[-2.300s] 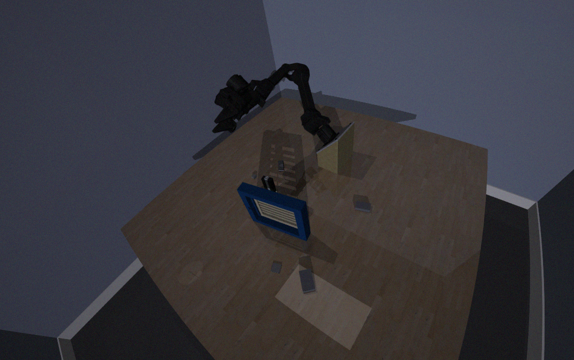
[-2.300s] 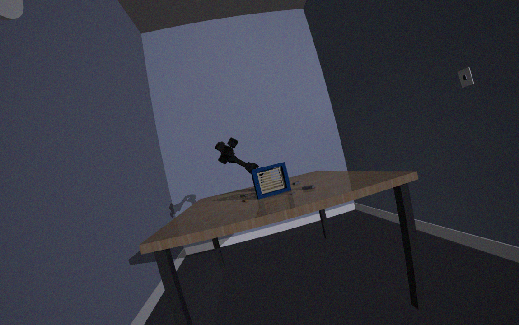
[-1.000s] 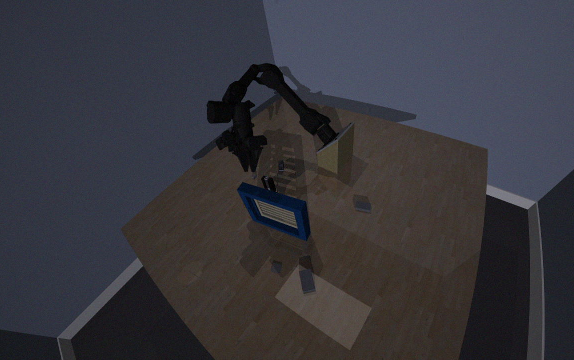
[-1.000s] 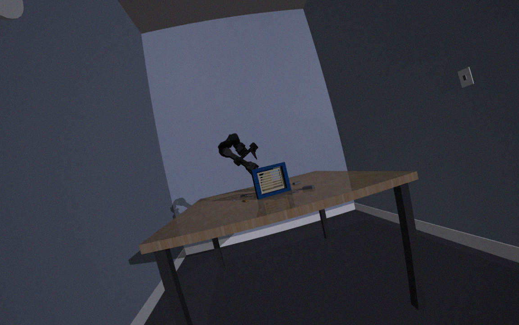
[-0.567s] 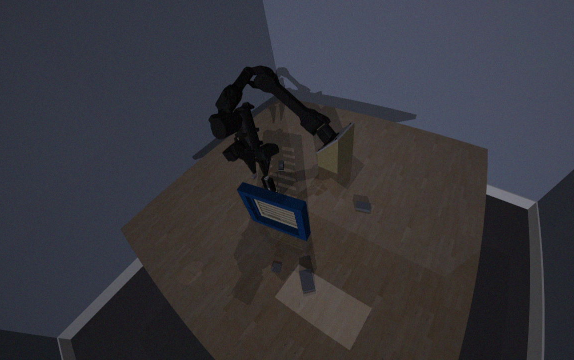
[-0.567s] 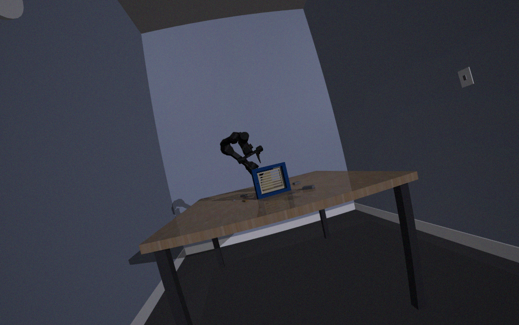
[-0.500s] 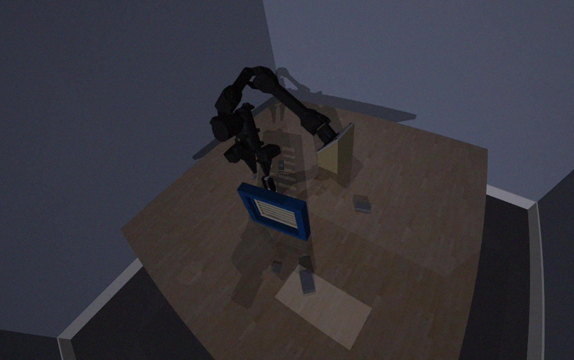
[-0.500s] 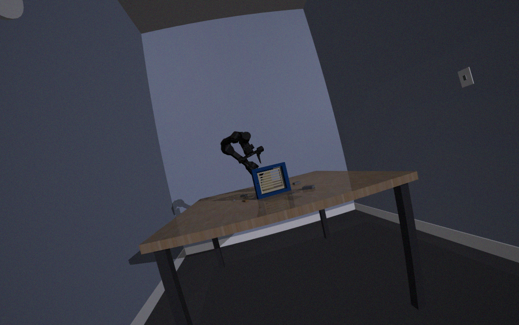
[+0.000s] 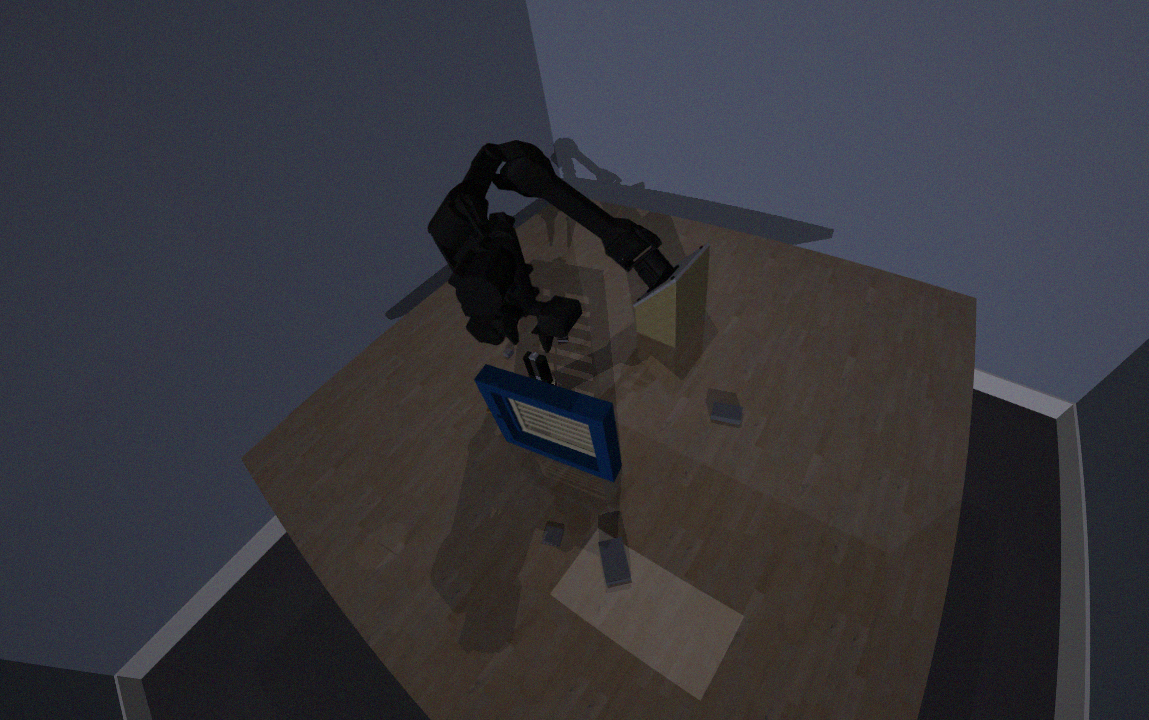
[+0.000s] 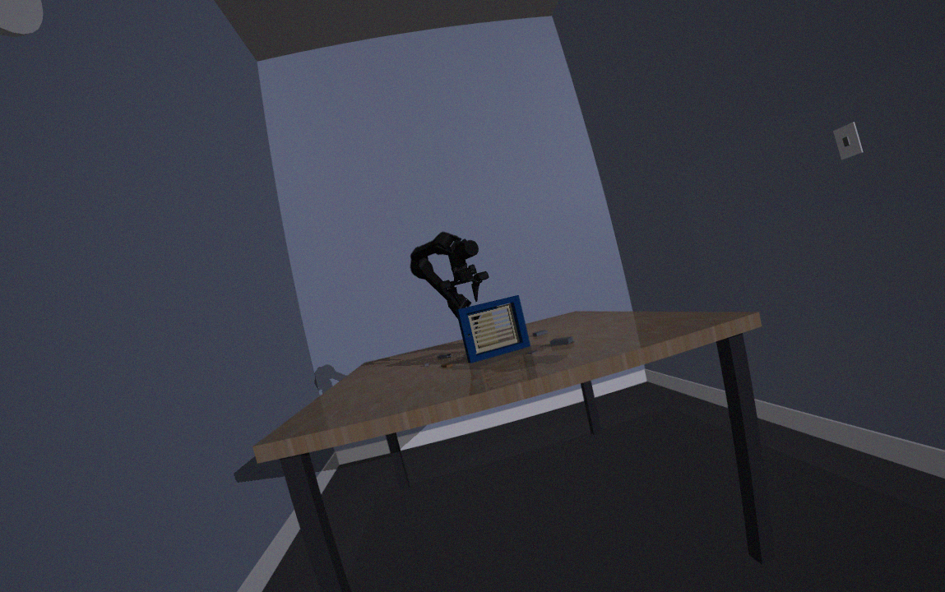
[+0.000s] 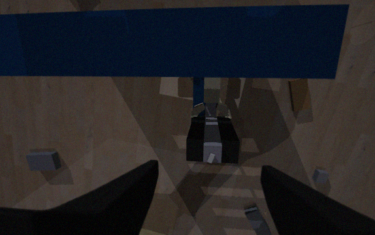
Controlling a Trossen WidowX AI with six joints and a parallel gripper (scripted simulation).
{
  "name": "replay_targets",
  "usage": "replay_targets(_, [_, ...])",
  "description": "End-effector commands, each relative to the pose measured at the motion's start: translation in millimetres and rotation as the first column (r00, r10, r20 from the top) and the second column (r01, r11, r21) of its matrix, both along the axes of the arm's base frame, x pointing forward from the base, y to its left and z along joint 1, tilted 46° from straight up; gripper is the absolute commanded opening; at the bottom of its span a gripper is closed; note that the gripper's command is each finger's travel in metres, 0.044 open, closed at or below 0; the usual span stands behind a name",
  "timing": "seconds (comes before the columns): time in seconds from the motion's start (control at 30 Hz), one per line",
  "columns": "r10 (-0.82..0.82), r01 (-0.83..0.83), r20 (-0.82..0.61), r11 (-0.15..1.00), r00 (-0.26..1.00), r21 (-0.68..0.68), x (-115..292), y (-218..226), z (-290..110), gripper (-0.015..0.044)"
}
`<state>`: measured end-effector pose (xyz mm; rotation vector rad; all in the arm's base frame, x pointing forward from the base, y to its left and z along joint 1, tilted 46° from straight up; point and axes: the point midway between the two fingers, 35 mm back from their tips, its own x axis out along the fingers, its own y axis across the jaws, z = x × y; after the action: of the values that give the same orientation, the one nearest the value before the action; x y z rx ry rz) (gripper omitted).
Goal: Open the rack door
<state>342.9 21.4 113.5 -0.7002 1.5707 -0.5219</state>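
Toward twelve o'clock in your wrist view, the blue rack frame point(image 9: 549, 386) point(image 10: 488, 302) point(image 11: 161, 46) spans the upper part, and the upright handle point(image 9: 536, 367) point(image 11: 212, 151), grey between black sides, stands at six o'clock from it. Your gripper point(image 9: 530, 346) point(image 10: 472, 297) point(image 11: 208, 170) has its fingers spread with nothing pinched, their tips on either side of the handle as seen from the wrist, but you can't tell how far above it they are. Your slatted door point(image 9: 551, 429) point(image 10: 493, 344) sits within the frame on the table point(image 9: 829, 402) point(image 10: 401, 390) point(image 11: 76, 114). From the handle in the wrist view, you have a grey block point(image 9: 726, 410) point(image 11: 42, 160) at nine o'clock and an orange-brown block point(image 11: 300, 94) near two o'clock
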Motion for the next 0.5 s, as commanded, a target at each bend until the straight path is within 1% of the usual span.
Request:
replay_targets(0.0, [0.0,-0.001,-0.014,1.0,1.0,-0.024,1,-1,1,0.0291])
replay_targets(0.47, [0.0,0.0,-0.012,1.0,1.0,-0.023,2,-15,-13,0.0291])
